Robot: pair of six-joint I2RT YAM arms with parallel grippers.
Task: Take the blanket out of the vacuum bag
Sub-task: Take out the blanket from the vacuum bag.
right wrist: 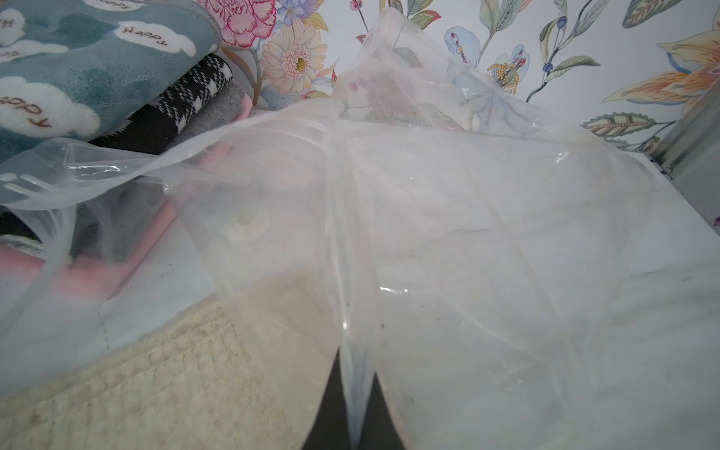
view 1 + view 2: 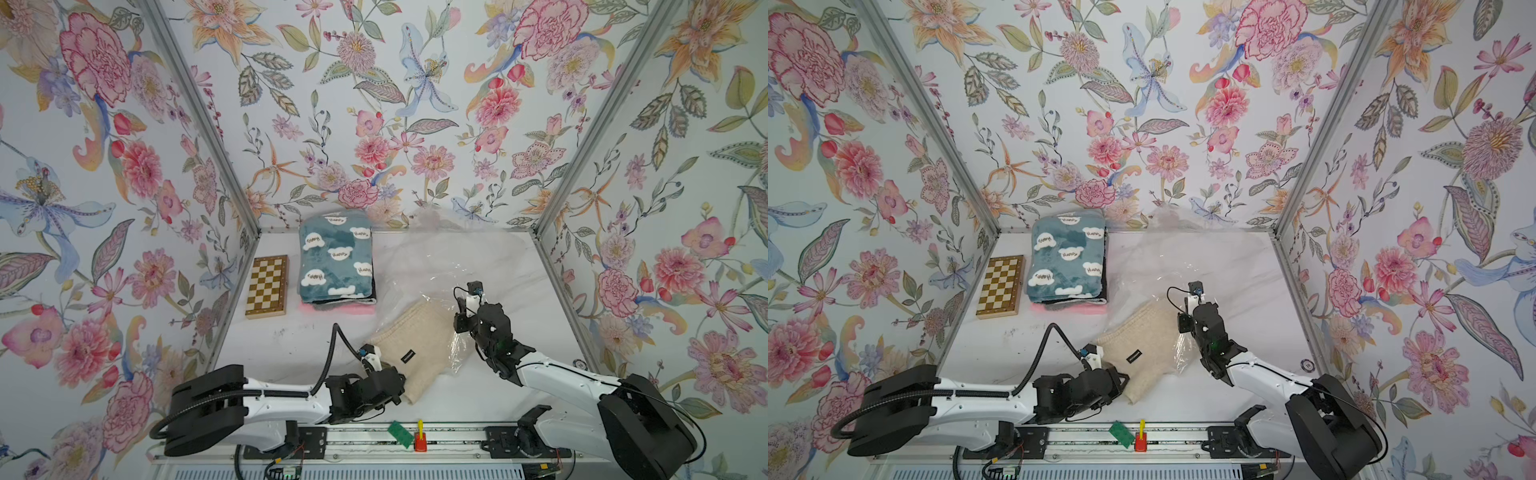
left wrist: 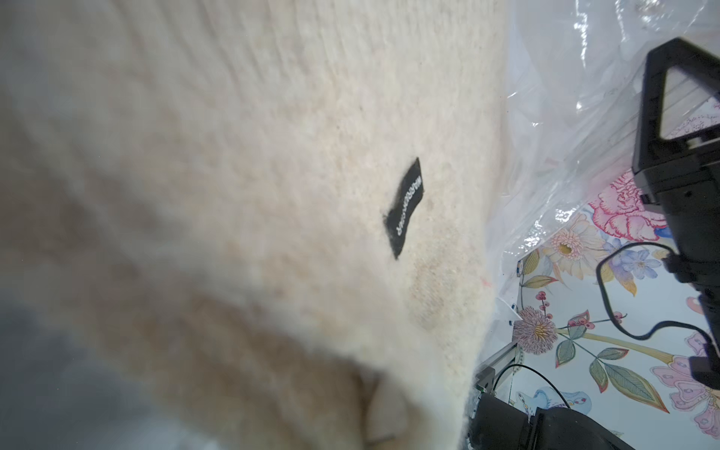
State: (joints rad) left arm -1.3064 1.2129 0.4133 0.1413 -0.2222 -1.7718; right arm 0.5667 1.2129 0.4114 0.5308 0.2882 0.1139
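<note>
Clamping the blanket (image 2: 415,345) ahead, seemingly to pull it, left gripper (image 2: 400,385) counters right gripper (image 1: 356,420), pinched onto the vacuum bag (image 1: 448,233) film.

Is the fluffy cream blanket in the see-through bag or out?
Partly out: the cream blanket's labelled end lies bare; its far end is under the vacuum bag's film.

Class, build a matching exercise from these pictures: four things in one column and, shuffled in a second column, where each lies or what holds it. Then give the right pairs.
Things
1. cream blanket
2. vacuum bag
3. chessboard
4. teal cloud blanket

Places or states
A. on top of the folded pile
B. pinched by the right gripper
C. held by the left gripper
D. flat beside the pile

Pairs: 1-C, 2-B, 3-D, 4-A
</note>
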